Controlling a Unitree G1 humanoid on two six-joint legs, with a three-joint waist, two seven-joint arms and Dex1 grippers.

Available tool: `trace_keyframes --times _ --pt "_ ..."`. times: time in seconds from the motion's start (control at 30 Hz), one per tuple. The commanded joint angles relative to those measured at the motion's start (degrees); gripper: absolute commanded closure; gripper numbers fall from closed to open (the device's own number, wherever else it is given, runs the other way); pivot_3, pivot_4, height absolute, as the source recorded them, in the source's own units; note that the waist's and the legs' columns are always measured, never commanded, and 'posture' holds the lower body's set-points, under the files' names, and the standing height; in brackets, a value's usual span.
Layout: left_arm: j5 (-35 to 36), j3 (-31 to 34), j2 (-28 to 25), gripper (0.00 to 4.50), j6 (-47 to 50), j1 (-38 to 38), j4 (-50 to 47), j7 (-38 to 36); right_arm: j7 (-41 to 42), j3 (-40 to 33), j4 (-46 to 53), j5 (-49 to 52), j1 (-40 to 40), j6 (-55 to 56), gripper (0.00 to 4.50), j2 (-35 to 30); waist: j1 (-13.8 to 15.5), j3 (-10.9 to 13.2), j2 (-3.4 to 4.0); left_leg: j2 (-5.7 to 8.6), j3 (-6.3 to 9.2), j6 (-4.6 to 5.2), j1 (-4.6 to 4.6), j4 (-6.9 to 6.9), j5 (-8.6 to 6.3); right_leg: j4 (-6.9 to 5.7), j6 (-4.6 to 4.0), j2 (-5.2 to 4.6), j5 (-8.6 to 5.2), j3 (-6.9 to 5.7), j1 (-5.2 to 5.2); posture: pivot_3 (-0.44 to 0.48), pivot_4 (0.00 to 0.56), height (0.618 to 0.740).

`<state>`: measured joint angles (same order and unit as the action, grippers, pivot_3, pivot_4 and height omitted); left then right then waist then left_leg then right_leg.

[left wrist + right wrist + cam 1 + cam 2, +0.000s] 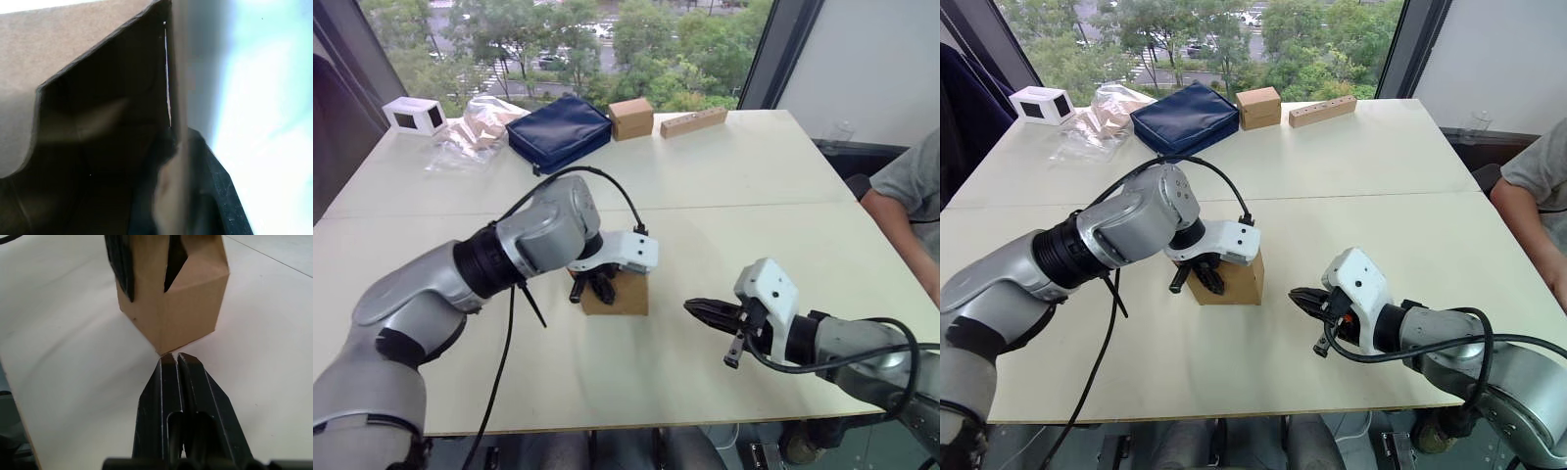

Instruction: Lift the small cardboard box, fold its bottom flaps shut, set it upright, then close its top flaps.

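The small cardboard box stands near the middle of the surface, toward its front edge — the left gripper clamps one wall, a finger inside. The right gripper, fingers pressed closed and empty, waits just beside it, tips aimed at its lower corner.

1. My left claw covers the top of the small cardboard box, so I cannot tell how its top flaps lie.
2. In my left wrist view the box wall runs past the frame edges, and the finger beside it is blurred.
3. The person at the table's right is cut off by the frame edge.
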<state>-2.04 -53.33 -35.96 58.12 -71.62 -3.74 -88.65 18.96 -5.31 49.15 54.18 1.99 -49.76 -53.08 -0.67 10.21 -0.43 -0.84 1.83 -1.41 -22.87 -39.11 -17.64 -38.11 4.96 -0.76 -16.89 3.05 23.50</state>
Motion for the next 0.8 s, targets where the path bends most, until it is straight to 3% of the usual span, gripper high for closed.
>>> trace_keyframes --times 0.03,0.17,0.33,0.5,0.63,0.73,0.8 --pt "0.1 1.4 0.9 2.69 5.0 -2.2 -0.9 2.1 1.0 0.0 -0.2 -1.7 0.2 1.0 4.50 1.3 0.0 0.0 0.00 0.00 0.00 0.00 0.00 0.00 0.00 0.00 0.00 0.00 0.00 0.00 0.00 0.000 0.150 0.740" --pt "3.2 2.6 0.5 1.17 10.0 -4.4 -2.2 1.5 2.5 0.8 -1.1 -3.2 0.6 1.1 4.50 2.0 0.0 0.0 0.00 0.01 0.00 0.00 0.00 -0.01 0.00 -0.01 0.00 0.00 0.00 0.00 0.00 0.000 0.150 0.740" --pt "9.6 6.7 0.8 1.17 15.2 -10.5 1.2 -0.2 5.5 -0.1 -3.0 -4.2 1.0 1.1 4.50 1.9 0.0 0.0 0.00 0.01 0.00 0.00 0.00 -0.01 0.00 -0.02 0.00 0.00 0.00 0.00 0.00 0.000 0.150 0.740" --pt "18.7 9.0 -2.5 1.17 19.6 -13.8 3.5 -3.2 7.9 -1.1 -5.1 -4.1 2.3 1.4 4.50 2.5 -0.3 0.0 0.03 0.03 -0.02 0.01 0.03 0.00 0.00 -0.03 0.00 0.02 0.00 -0.01 0.01 0.000 0.150 0.740" --pt "25.2 17.4 -1.9 1.17 20.9 -14.7 11.5 -3.3 8.9 -3.2 -6.5 -2.7 3.2 1.6 4.50 4.2 -0.2 0.0 0.03 -0.01 0.00 0.00 0.05 -0.01 0.00 -0.11 0.00 0.07 0.00 -0.02 0.03 0.000 0.150 0.740" --pt "26.2 35.8 1.4 1.17 13.1 -11.4 21.0 8.5 10.3 -3.2 -7.1 -4.6 2.3 1.8 4.50 3.8 0.0 0.0 0.03 0.00 0.00 0.01 0.01 -0.03 0.00 -0.08 0.00 0.04 0.00 -0.04 0.04 0.000 0.150 0.740" --pt "27.0 45.4 2.7 1.17 7.8 -8.1 21.8 15.5 10.7 -2.6 -7.2 -5.3 2.0 1.8 4.50 4.1 -0.1 0.0 0.03 -0.03 -0.01 0.01 0.02 -0.05 0.00 -0.10 0.00 -0.02 0.00 -0.03 0.04 0.000 0.150 0.740"
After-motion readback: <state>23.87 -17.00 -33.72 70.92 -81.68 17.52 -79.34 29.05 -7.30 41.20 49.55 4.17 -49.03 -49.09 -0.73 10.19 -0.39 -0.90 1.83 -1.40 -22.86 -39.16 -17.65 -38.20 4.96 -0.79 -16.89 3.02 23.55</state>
